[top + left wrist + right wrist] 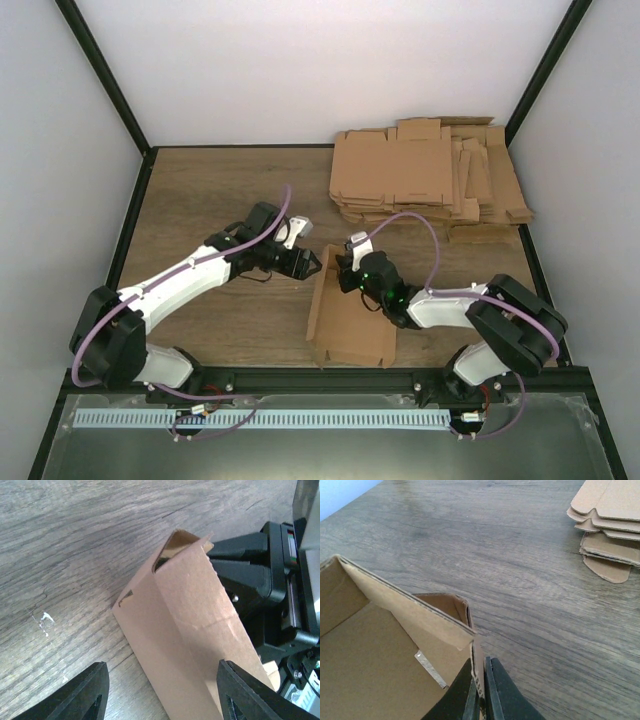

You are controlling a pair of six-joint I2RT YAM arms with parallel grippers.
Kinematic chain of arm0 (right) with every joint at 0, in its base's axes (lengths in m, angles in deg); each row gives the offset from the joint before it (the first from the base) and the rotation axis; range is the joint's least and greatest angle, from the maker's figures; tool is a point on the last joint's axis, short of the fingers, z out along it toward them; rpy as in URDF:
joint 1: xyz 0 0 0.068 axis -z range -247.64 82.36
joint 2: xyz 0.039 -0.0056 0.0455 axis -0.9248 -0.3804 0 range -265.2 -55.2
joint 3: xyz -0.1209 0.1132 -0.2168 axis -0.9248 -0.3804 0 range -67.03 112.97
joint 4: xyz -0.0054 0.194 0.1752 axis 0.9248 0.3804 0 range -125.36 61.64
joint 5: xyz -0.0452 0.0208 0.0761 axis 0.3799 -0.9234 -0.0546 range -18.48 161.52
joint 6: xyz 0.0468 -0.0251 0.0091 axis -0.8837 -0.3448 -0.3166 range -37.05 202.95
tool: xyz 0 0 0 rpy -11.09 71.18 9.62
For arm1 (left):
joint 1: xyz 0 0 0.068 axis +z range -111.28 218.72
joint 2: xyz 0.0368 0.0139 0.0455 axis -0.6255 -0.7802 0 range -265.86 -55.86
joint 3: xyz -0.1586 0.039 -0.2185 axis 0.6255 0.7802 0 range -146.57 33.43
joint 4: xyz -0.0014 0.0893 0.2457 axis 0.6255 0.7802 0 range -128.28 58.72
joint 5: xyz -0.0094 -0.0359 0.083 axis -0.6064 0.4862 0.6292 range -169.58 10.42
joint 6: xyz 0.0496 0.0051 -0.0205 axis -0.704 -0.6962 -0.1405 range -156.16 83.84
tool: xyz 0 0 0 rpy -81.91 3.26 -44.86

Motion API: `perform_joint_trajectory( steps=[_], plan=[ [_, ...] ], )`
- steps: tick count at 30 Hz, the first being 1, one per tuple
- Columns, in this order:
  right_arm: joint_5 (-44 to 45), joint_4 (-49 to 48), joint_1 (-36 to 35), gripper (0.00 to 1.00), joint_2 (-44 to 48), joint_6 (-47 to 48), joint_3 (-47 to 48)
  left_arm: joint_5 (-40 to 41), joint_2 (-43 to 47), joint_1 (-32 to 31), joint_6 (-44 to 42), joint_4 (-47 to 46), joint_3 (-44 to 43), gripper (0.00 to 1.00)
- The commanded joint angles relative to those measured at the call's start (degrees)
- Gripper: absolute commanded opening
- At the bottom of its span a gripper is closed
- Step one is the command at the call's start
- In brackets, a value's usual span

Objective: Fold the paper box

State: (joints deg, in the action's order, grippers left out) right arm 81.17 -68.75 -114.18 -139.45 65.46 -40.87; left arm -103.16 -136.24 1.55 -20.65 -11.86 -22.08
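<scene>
The box point(352, 322), half-formed on the worktop point(200, 190), is pinched at a far corner wall by the closed right claw point(481, 692) while the left claw point(160, 690) is held open beside it, so the thin wall could be creased or pulled loose if pushed askew.

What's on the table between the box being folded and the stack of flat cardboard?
Nothing: the right wrist view shows only bare wooden table between the paper box and the stack.
</scene>
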Motion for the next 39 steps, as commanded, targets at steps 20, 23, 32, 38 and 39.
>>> perform_joint_trajectory(
  steps=[20,23,32,38,39],
  plan=[
    [-0.7,-0.3,-1.8,0.06,-0.1,0.3,-2.8,2.4,2.4,0.3,10.8,-13.2,3.1,0.75],
    [-0.8,-0.3,-1.9,0.06,0.0,0.3,-2.8,2.6,2.2,0.5,11.0,-13.9,2.9,0.8],
    [-1.2,-0.4,-1.9,0.06,-0.1,0.5,-2.8,2.1,0.7,0.8,11.7,-15.0,2.1,0.77],
    [-1.4,-0.5,-1.9,0.06,-0.3,0.6,-2.7,1.3,0.4,1.6,13.0,-16.1,2.4,0.75],
    [-1.4,-0.5,-1.9,0.06,-0.3,0.7,-2.6,1.1,0.3,1.7,13.1,-16.3,2.5,0.74]
  ],
)
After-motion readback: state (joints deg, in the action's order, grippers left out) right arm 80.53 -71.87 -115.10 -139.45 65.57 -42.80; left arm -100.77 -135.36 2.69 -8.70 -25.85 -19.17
